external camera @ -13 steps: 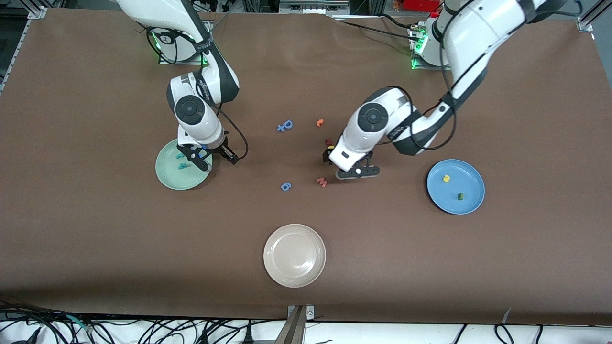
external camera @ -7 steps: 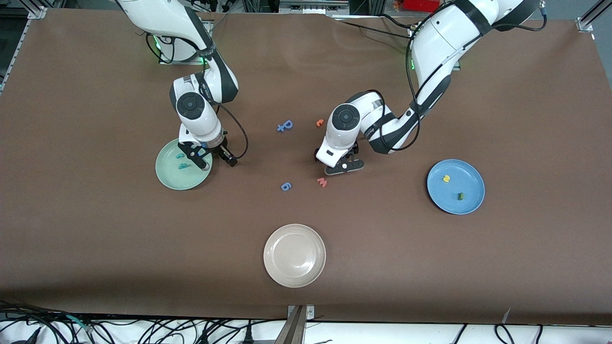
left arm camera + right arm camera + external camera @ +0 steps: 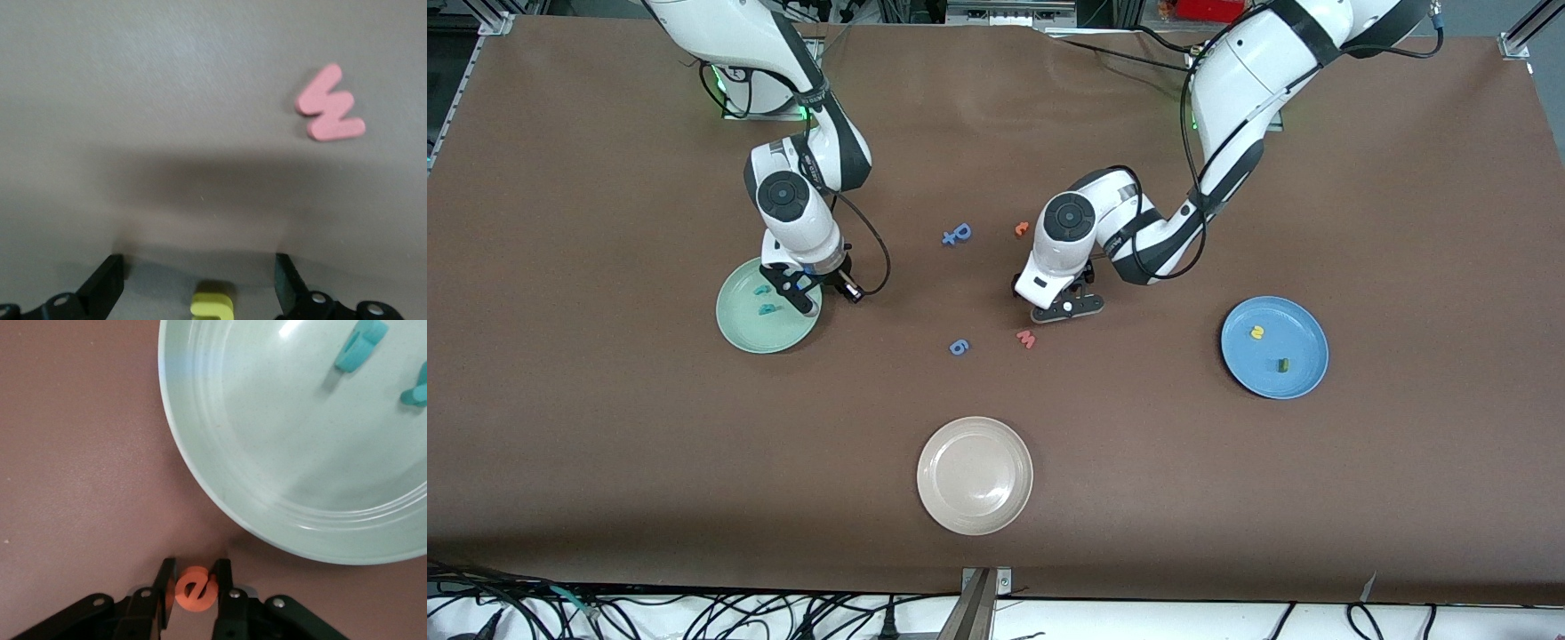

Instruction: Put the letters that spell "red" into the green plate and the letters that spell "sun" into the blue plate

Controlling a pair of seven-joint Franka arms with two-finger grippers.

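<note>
Even overhead light; soft shadows; left wrist view blurred; plate glare.

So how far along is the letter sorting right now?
Done: two teal letters lie in the green plate; a yellow letter and a dark green one lie in the blue plate. In hand: the right gripper, beside the green plate, pinches the orange "e". Left: the open left gripper straddles a yellow letter on the table.
</note>
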